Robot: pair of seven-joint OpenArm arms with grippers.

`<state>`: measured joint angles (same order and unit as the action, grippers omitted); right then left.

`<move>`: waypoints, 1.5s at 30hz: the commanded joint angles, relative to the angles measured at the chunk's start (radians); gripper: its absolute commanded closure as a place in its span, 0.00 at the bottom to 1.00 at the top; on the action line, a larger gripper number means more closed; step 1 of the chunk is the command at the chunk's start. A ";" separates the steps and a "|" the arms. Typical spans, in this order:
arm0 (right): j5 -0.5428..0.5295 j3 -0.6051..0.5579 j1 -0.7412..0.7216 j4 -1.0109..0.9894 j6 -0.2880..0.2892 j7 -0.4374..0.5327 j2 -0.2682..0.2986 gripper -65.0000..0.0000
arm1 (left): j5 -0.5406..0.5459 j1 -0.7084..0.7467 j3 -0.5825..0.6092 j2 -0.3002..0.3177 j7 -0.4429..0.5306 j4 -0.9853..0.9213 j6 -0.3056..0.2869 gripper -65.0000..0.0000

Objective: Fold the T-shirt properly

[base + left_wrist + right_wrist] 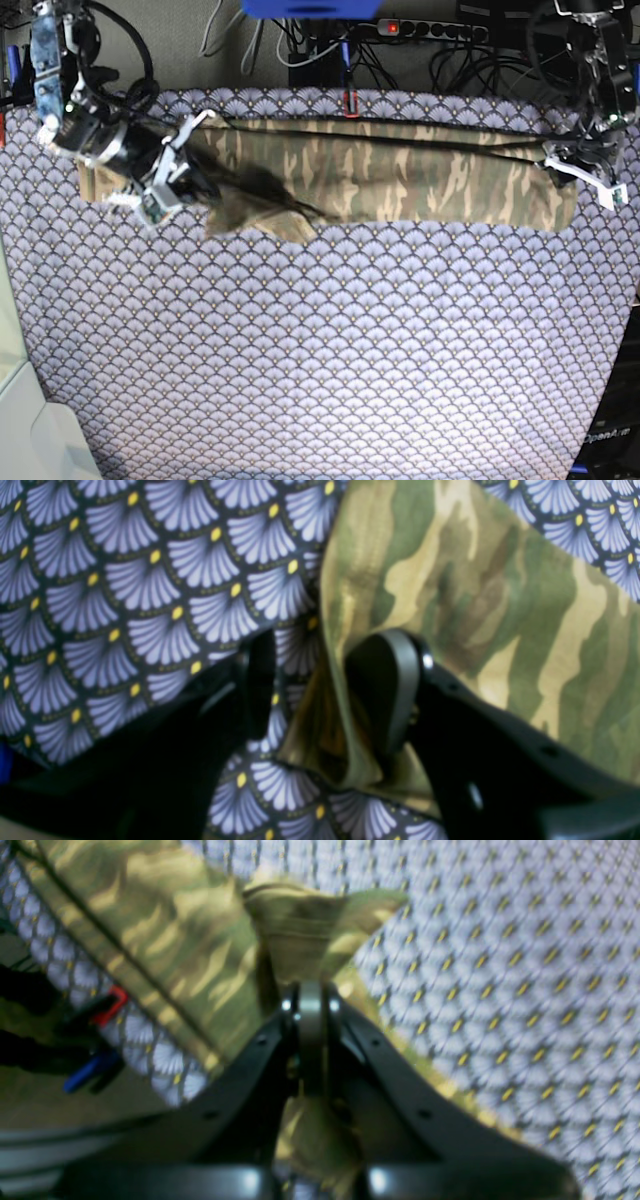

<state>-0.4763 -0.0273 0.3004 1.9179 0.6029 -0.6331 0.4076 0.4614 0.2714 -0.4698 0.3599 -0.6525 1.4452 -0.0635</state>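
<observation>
The camouflage T-shirt [420,180] lies as a long narrow band across the far part of the table. At its left end my right gripper [203,180] is shut on a bunched piece of the cloth. In the right wrist view the T-shirt [175,940] puckers up just above the closed right gripper [310,995]. At the band's right end sits my left gripper [560,160]. The left wrist view shows this left gripper [322,680] open, with the T-shirt [500,605] edge standing between the jaws close to the right finger [387,690].
The purple scallop-patterned tablecloth [320,350] covers the whole table. Cables and a power strip [430,30] run behind the far edge. A red clamp [111,1004] and a blue clamp [85,1072] sit at the table's side. A white object [50,440] lies off the near left corner.
</observation>
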 commanded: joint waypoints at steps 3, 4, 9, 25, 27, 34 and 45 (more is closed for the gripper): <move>-0.015 0.017 0.023 0.018 -0.002 0.025 0.012 1.00 | 0.001 -0.001 -0.010 0.020 0.013 0.010 0.000 0.54; -0.015 0.034 0.035 0.018 -0.002 0.025 0.012 1.00 | 0.001 -0.001 -0.010 0.021 0.013 0.010 0.000 0.54; -0.015 0.117 0.067 0.018 -0.001 0.025 0.012 1.00 | 0.001 0.004 -0.011 0.044 0.013 0.010 0.000 0.54; -0.015 0.264 0.098 -0.042 0.095 0.020 0.007 1.00 | 0.001 -0.001 -0.011 0.044 0.015 0.010 0.000 0.54; -0.015 0.264 0.098 -0.048 0.095 0.022 0.007 1.00 | 0.001 -0.001 -0.011 0.044 0.015 0.010 0.000 0.54; -0.015 0.264 0.089 -0.050 0.095 0.023 0.007 1.00 | 0.001 -0.002 -0.011 0.044 0.015 0.010 0.000 0.54; -0.006 0.254 -0.128 -0.057 0.095 0.000 0.012 1.00 | 0.001 0.002 -0.005 0.041 0.015 0.010 0.000 0.54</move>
<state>-0.4698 0.2195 0.1844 1.8473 0.6994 -0.6590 0.4042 0.4614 0.2771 -0.4694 0.3847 -0.6544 1.4422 -0.0704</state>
